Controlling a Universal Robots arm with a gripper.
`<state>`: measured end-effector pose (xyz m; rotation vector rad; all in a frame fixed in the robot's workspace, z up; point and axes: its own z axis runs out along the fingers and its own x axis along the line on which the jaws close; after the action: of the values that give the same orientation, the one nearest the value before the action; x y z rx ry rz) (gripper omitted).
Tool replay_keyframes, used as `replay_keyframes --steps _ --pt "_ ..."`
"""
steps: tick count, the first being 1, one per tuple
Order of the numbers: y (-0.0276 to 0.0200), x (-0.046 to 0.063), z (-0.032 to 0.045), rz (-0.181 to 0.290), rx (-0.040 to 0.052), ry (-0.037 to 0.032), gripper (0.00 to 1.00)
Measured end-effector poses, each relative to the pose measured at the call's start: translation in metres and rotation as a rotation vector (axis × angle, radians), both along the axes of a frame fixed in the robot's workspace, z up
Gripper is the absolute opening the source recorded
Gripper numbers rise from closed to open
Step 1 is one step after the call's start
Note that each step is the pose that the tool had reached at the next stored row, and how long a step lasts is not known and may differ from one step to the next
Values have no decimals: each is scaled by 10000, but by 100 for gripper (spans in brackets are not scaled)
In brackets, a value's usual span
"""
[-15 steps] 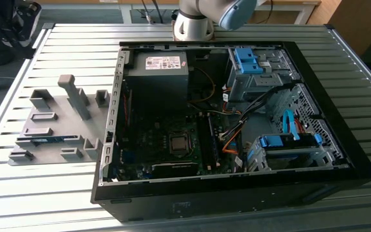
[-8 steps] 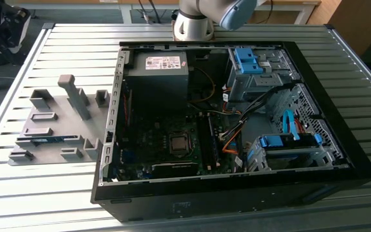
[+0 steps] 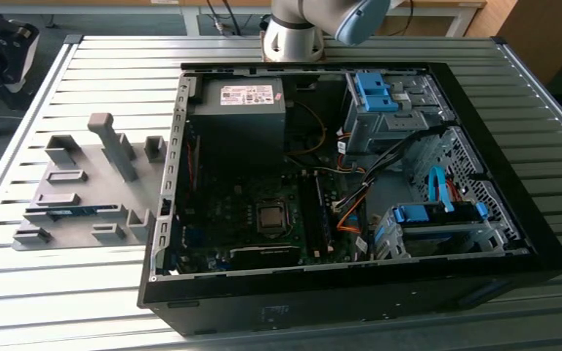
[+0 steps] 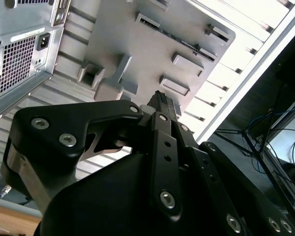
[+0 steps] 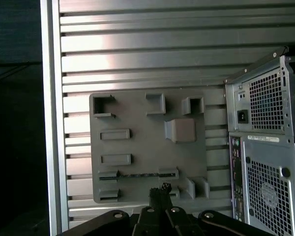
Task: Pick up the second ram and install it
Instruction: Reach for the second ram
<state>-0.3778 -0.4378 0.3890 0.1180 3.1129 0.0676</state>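
The gripper (image 4: 163, 104), its fingers pressed together, is pointed toward a grey tray (image 4: 123, 29) laid beside a computer case (image 4: 19, 54).

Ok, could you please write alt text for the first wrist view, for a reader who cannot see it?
The gripper, fingers together and holding nothing, hangs above a grey holder plate on a slatted metal table. The second ram sits in a slot of the plate, and a computer case stands beside it.

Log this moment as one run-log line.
stage: pre-grasp | gripper: shut, empty, above grey tray | second ram: in tray slot, untouched | computer case: open
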Motion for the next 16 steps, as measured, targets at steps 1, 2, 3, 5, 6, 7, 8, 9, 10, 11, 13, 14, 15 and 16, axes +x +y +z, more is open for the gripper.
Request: replay_keyframes --steps 1,2,3,5,6,7,8,9,10,11,13,14,15,16 --pt "-1 0 0 -1 0 0 11" --pt "-3 0 0 0 0 -1 11" --pt "-5 -1 0 0 0 0 11" --pt "-5 -1 0 0 0 -1 11" --pt "-6 -1 0 0 0 0 11" --pt "-6 -1 0 0 0 -1 11" --pt "-7 -1 0 0 1 0 11" --pt "-7 -1 0 0 0 0 11" --pt "-7 -1 0 0 0 -1 11" --pt "-8 -1 0 0 0 0 11" --pt "-8 -1 0 0 1 5 11" --pt "-8 -1 -2 1 11 23 11" --pt "-9 -1 -4 2 35 79 11" --pt "-8 -1 -5 1 55 151 11"
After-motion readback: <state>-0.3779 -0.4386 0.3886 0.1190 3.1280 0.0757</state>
